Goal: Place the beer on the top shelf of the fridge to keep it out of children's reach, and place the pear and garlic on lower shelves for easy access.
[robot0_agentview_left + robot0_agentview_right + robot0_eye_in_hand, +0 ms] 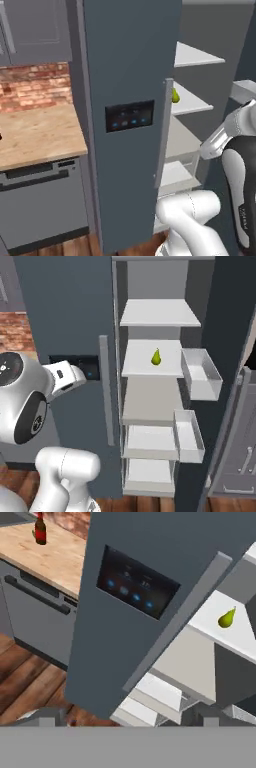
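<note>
The fridge [65,311] stands open, its dark door [125,60] and its black panel of blue lights [137,587] close in front of my hand. The pear [156,357] [226,618] [175,95] stands upright on the second white shelf [140,366], one of the lower shelves. Above it, the top shelf [160,313] is bare. The beer [40,529] stands on the wooden counter [45,557], far to the left of the fridge. The garlic is out of view. My gripper [129,721] is open, its fingertips [47,718] wide apart with nothing between them, facing the door.
Two clear door bins [202,373] [190,436] hang at the fridge's right side. White drawers [150,441] fill its bottom. A grey dishwasher front [40,200] sits under the counter [35,135], with a brick wall [30,87] behind it and a wooden floor [25,682] below.
</note>
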